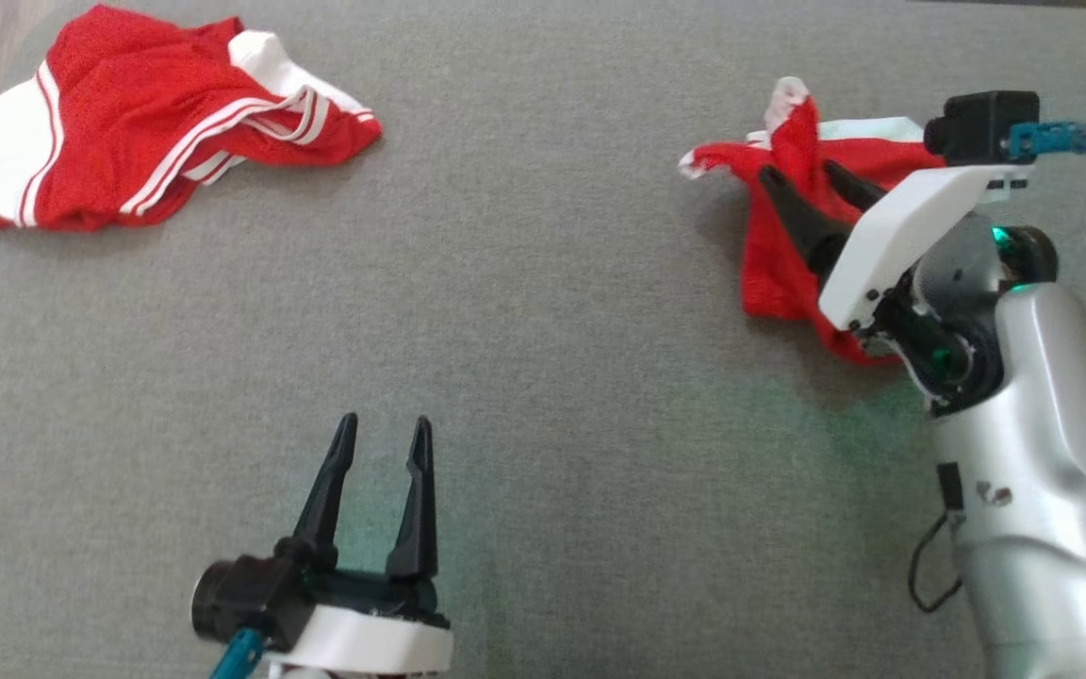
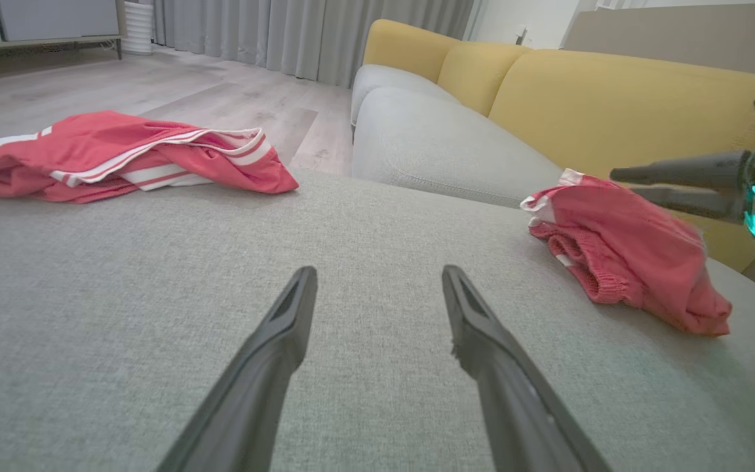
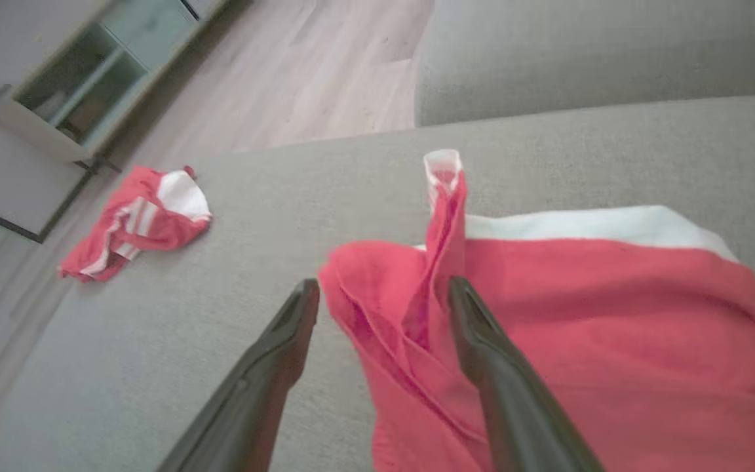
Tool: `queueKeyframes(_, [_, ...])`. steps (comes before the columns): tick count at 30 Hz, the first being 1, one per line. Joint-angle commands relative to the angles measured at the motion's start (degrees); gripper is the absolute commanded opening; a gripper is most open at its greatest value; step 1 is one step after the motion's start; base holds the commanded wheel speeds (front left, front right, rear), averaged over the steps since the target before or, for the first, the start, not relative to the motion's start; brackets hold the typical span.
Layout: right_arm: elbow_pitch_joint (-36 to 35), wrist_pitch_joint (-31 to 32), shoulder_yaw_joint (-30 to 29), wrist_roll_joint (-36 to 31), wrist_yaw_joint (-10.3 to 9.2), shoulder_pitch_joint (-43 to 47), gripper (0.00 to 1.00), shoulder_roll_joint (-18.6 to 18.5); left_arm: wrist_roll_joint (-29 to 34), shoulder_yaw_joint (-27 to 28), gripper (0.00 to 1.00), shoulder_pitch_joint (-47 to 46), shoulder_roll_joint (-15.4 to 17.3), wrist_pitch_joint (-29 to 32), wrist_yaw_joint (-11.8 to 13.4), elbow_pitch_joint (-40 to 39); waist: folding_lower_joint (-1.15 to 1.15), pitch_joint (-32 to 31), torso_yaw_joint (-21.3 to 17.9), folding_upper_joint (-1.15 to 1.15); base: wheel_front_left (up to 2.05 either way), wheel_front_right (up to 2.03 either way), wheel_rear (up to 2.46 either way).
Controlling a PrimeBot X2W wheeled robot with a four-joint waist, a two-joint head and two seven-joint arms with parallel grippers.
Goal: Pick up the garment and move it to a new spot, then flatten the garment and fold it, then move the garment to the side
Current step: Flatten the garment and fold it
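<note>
A crumpled red garment with white trim [image 1: 774,264] lies at the right of the grey cushioned surface [image 1: 543,330]. My right gripper [image 1: 798,170] stands open over it. A raised fold of the red cloth [image 3: 443,249] stands between the spread fingers, and nothing is clamped. The left wrist view shows the same garment [image 2: 620,242] in a heap under the right gripper [image 2: 623,183]. My left gripper [image 1: 385,422] is open and empty near the front edge, well apart from any cloth; it appears again in its own view [image 2: 379,271].
Another red garment with white stripes [image 1: 147,123] lies at the far left of the surface. A sofa with a yellow back [image 2: 580,98] and grey seat [image 2: 430,144] stands beyond. There is wooden floor [image 3: 351,78] and a cabinet [image 3: 89,85] further off.
</note>
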Motion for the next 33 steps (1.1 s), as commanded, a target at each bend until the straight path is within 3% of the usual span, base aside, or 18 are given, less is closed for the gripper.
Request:
queueKeyframes(1, [-3.3,-1.3,1.7,1.1,-0.04,0.7,1.00,1.2,0.2,2.2,1.00,0.2,-0.1,-0.3,0.2,-1.4,0.00,-0.8,-0.8,0.00,0.00,0.00,0.00])
queueKeyframes(5, [-8.8,-6.3,4.1,2.2,-0.04,4.6,1.00,0.1,0.9,3.5,1.00,1.3,-0.1,-0.3,0.2,-1.7,0.00,-2.6,-2.7,0.00,0.00,0.00,0.00])
queueKeyframes(11, [-13.3,-16.9,2.0,-6.0,-0.04,10.4,1.00,-6.8,1.6,4.4,1.00,2.9,-0.1,-0.3,0.2,-2.6,0.00,-4.5,-4.8,0.00,0.00,0.00,0.00])
queueKeyframes(16, [-11.9,-23.8,-0.9,-11.9,-0.04,12.8,1.00,-11.0,2.2,4.6,1.00,3.5,-0.1,-0.3,0.0,-3.6,0.00,-3.9,-5.1,0.00,0.00,0.00,0.00])
queueKeyframes(22, [-6.9,-28.1,-2.3,-13.2,-0.04,11.5,0.97,-11.8,2.8,4.4,1.00,2.3,-0.1,-0.3,-0.3,-3.9,0.00,-1.1,-3.8,0.00,0.00,0.00,0.00])
queueKeyframes(24, [-4.6,-28.5,-1.9,-13.2,-0.04,10.4,0.77,-11.5,2.8,4.4,1.00,1.9,-0.1,-0.3,-0.3,-3.8,0.00,-0.1,-3.3,0.00,0.00,0.00,0.00])
queueKeyframes(25, [-3.2,-28.8,-1.4,-13.4,-0.04,9.8,0.46,-11.4,2.8,4.3,1.00,1.7,-0.1,-0.3,-0.4,-3.8,0.00,0.3,-3.0,0.00,0.00,0.00,0.00])
queueKeyframes(26, [-3.2,-28.8,-1.4,-13.4,-0.04,9.8,0.46,-11.4,2.8,4.3,1.00,1.7,-0.1,-0.3,-0.4,-3.8,0.00,0.3,-3.0,0.00,0.00,0.00,0.00])
queueKeyframes(29, [1.0,-29.8,1.0,-13.8,-0.04,7.9,0.05,-11.0,2.7,3.9,1.00,1.0,-0.1,-0.3,-0.6,-3.5,0.00,1.4,-2.2,0.00,0.00,0.00,0.00])
queueKeyframes(30, [2.3,-30.1,2.2,-13.9,-0.04,7.3,0.00,-10.9,2.7,3.8,1.00,0.8,-0.1,-0.3,-0.6,-3.4,0.00,1.5,-1.9,0.00,0.00,0.00,0.00])
queueKeyframes(33, [5.7,-31.2,5.6,-14.0,-0.04,5.9,0.00,-10.3,2.5,3.8,1.00,0.4,-0.1,-0.3,-0.5,-3.2,0.00,1.9,-1.2,0.00,0.00,0.00,0.00])
